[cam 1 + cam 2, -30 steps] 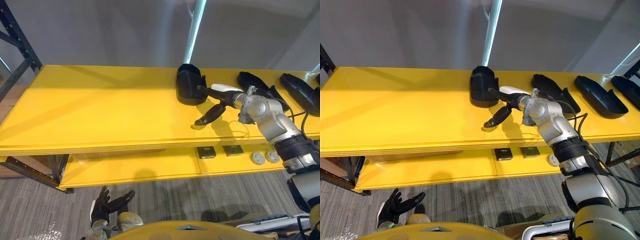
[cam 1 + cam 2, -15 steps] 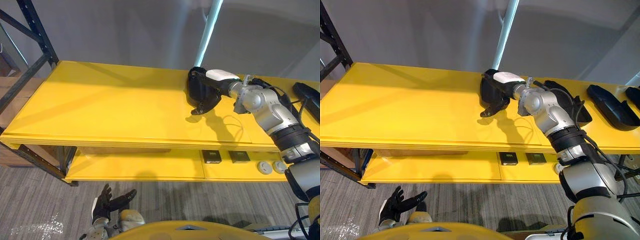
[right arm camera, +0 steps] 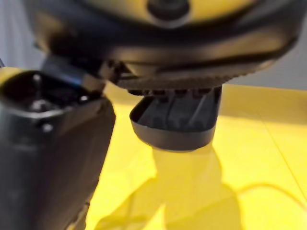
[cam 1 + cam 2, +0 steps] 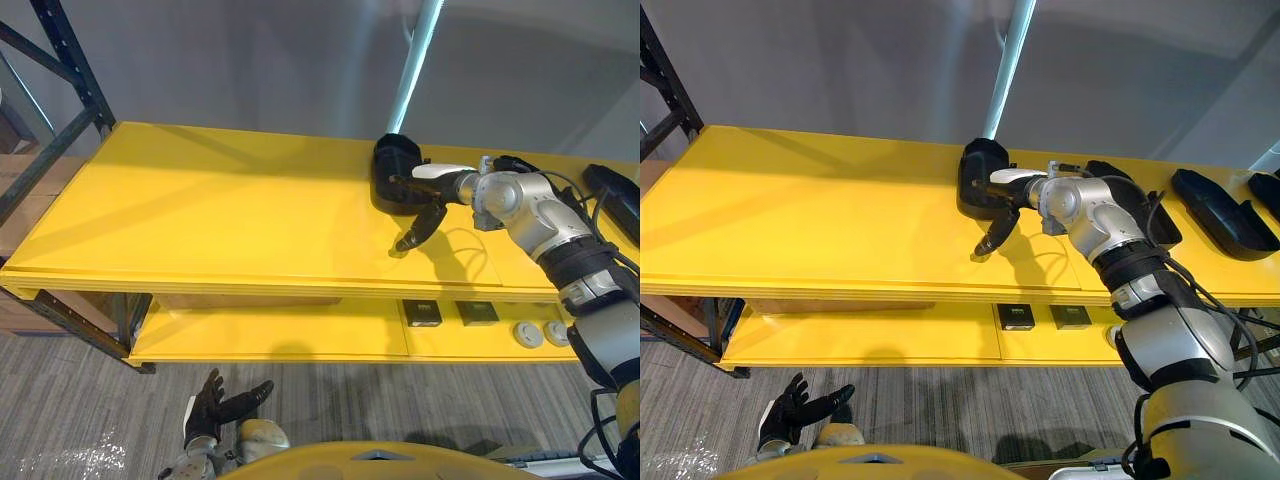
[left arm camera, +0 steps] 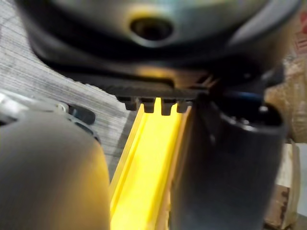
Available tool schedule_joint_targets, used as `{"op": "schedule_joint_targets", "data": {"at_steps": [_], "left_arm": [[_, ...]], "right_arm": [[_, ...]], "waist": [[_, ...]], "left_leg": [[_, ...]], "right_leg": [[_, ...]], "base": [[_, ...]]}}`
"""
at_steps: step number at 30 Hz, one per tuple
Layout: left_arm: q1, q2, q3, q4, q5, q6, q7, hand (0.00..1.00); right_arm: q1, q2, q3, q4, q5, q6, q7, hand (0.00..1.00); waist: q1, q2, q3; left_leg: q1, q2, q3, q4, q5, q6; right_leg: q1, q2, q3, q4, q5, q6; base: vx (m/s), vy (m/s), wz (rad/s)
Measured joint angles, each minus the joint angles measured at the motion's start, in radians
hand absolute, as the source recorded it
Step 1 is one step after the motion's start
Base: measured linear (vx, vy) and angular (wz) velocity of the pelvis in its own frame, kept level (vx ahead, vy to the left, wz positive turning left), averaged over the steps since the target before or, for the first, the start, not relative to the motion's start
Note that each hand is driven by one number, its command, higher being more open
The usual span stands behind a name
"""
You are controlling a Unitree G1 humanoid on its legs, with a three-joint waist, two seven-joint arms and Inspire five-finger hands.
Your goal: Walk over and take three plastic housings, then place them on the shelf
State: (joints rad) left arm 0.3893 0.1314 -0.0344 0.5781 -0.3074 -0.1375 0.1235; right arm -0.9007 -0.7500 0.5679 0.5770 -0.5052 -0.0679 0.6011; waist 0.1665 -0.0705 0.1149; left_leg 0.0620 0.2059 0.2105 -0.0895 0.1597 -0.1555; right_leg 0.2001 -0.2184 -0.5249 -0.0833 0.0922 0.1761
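A black plastic housing [image 4: 396, 170] stands upright on the yellow shelf top [image 4: 220, 215], right of its middle. My right hand [image 4: 428, 198] is just beside it on the right, open. The fingers reach toward the housing, and the thumb slants down toward the shelf surface. The right wrist view has the same housing [image 3: 172, 125] a short way past the hand. A second housing [image 4: 1135, 200] lies partly behind my right arm, with a third [image 4: 1212, 203] further right. My left hand [image 4: 218, 405] hangs low over the floor, open.
A pale pole [image 4: 414, 62] rises behind the housing. A dark rack upright [image 4: 66, 62] stands at the far left. On the lower shelf [image 4: 270, 335] lie two small black boxes [image 4: 421, 313] and white round parts [image 4: 528, 335]. Grey carpet lies below.
Half a second ago my right hand's thumb lay against the housing's front; now it has come off it and slants down beside it. The housing has stayed in place. The left hand is unmoved.
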Motion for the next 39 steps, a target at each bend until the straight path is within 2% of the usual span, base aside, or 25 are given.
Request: {"op": "schedule_joint_targets", "data": {"at_steps": [8,17,22,28,39], "left_arm": [[-0.001,0.009,-0.001,0.0,0.0,0.015,-0.001,1.0],[-0.003,0.022,-0.001,0.0,0.0,0.03,-0.002,1.0],[-0.003,0.027,0.001,0.0,0.0,0.03,-0.002,1.0],[-0.002,0.028,0.001,0.0,0.0,0.031,-0.002,1.0],[-0.001,0.028,0.001,0.0,0.001,0.031,-0.002,1.0]], "right_arm": [[-0.015,0.0,0.027,-0.001,0.0,-0.028,0.122,1.0],[-0.018,-0.003,0.032,-0.006,-0.003,-0.07,0.194,1.0],[-0.018,-0.008,0.051,-0.006,-0.039,-0.085,0.203,1.0],[-0.018,-0.076,0.073,-0.032,-0.039,-0.111,0.217,1.0],[-0.018,-0.079,0.074,-0.033,-0.039,-0.116,0.222,1.0]], "waist": [[-0.001,-0.005,0.001],[-0.003,-0.016,0.003],[-0.001,-0.024,0.008],[0.003,-0.025,0.009],[-0.002,-0.025,0.009]], "left_leg": [[0.004,0.014,0.014,0.0,-0.002,-0.005],[0.015,0.016,0.028,0.0,-0.006,-0.008],[0.015,0.016,0.028,0.0,-0.006,-0.008],[0.015,0.015,0.028,0.0,-0.007,-0.008],[0.015,0.015,0.029,0.0,-0.008,-0.009]], "right_leg": [[-0.007,0.012,0.013,0.0,-0.003,-0.005],[-0.006,0.012,0.026,0.0,-0.004,-0.006],[-0.006,0.011,0.026,0.0,-0.004,-0.006],[-0.007,0.011,0.026,0.0,-0.004,-0.006],[-0.007,0.011,0.026,0.0,-0.005,-0.006]], "base": [[0.0,-0.001,-0.04],[0.01,0.004,-0.05],[0.0,0.0,0.0],[0.0,0.0,0.0],[0.0,0.0,0.0]]}}
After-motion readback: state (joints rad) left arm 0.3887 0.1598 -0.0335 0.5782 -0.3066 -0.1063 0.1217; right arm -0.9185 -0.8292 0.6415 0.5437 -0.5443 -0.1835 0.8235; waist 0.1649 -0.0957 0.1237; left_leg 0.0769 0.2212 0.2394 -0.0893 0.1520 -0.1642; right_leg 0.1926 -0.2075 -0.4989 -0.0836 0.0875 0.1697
